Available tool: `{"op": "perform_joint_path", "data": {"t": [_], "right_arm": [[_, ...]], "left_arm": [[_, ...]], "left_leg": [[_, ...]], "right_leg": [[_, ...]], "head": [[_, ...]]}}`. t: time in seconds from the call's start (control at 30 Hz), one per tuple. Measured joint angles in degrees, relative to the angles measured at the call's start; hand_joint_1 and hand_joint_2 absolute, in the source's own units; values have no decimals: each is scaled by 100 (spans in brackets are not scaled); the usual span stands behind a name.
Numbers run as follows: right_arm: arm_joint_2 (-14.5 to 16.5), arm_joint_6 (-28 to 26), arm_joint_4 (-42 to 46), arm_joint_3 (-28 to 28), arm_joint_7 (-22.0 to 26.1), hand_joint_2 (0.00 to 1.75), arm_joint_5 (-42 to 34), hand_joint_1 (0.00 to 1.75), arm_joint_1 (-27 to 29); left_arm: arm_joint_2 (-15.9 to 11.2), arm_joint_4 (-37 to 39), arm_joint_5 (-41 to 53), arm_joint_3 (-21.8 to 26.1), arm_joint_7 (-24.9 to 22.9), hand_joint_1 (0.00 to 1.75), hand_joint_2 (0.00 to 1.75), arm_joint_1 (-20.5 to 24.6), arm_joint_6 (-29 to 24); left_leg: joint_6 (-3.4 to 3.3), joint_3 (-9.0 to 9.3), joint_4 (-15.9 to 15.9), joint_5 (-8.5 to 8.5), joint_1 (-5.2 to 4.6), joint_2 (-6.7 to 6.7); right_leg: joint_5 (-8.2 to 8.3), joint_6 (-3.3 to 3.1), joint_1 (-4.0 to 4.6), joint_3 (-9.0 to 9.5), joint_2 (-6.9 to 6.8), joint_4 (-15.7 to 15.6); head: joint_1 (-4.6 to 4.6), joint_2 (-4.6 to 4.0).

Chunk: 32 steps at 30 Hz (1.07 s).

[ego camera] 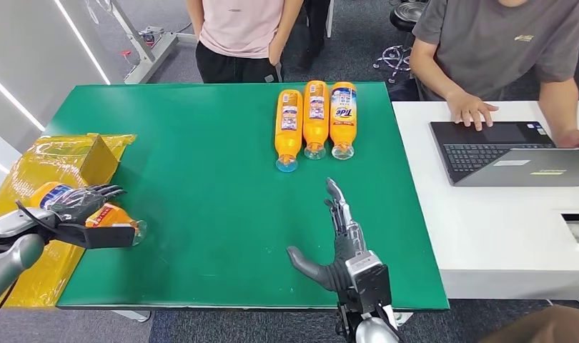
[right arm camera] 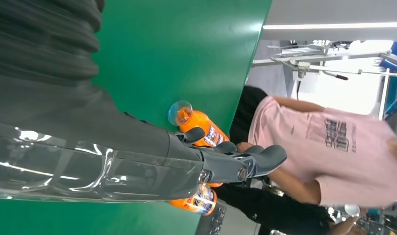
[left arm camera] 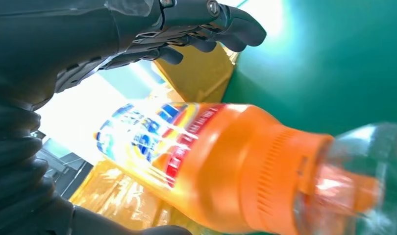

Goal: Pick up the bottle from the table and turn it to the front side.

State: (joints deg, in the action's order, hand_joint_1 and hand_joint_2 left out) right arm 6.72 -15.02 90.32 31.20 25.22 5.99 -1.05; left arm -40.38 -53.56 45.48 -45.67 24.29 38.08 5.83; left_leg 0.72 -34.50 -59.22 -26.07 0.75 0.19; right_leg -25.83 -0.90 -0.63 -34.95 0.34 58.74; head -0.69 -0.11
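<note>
While the left hand (ego camera: 76,205) holds its fingers open around the orange bottle (ego camera: 104,214) at the table's (ego camera: 201,214) nine o'clock edge, the right hand (ego camera: 337,239) hovers at five o'clock, fingers spread, holding nothing.

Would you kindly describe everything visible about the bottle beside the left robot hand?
The bottle is orange plastic with a clear cap and a blue, white and red label. It lies roughly sideways, cap toward the table's middle, at the green table's left edge beside yellow bags. The left robot hand is open beside its body.
</note>
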Motion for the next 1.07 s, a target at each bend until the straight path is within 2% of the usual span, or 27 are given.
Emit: {"op": "perform_joint_path", "data": {"t": [0.2,0.4,0.57,0.67,0.83,1.07], "right_arm": [[-9,-15,21,-4,15,175,-7,0,35],[-14,-32,19,-9,78,175,-86,0,134],[-14,-141,19,-9,167,175,-141,0,182],[-14,-162,19,-9,179,175,-147,0,187],[-14,-166,19,-9,187,175,-153,0,195],[-14,-173,19,-9,193,175,-157,0,205]], "left_arm": [[-106,-317,154,400,-66,0,175,-233,-179],[-183,-834,119,1120,-6,0,175,-469,-496],[104,-1366,-716,2071,405,0,175,-741,-1426],[285,-1590,-836,2444,447,0,175,-853,-1537],[437,-1752,-860,2746,447,0,175,-975,-1546],[535,-1804,-922,2883,482,0,175,-1006,-1571]], "left_leg": [[1,1,0,0,0,2],[1,-1,0,0,2,0],[1,-2,0,0,1,0],[1,-1,0,0,1,3],[1,-1,0,0,2,0],[1,-2,0,0,4,0]], "right_leg": [[1,0,1,0,1,0],[0,-1,2,-2,0,0],[0,0,2,-3,-1,-2],[1,-1,2,-2,0,-2],[1,-1,2,-2,-1,-2],[1,-1,4,-3,-1,-1]], "head": [[-1,0],[-1,0],[1,0],[0,0],[0,0],[-1,0]]}}
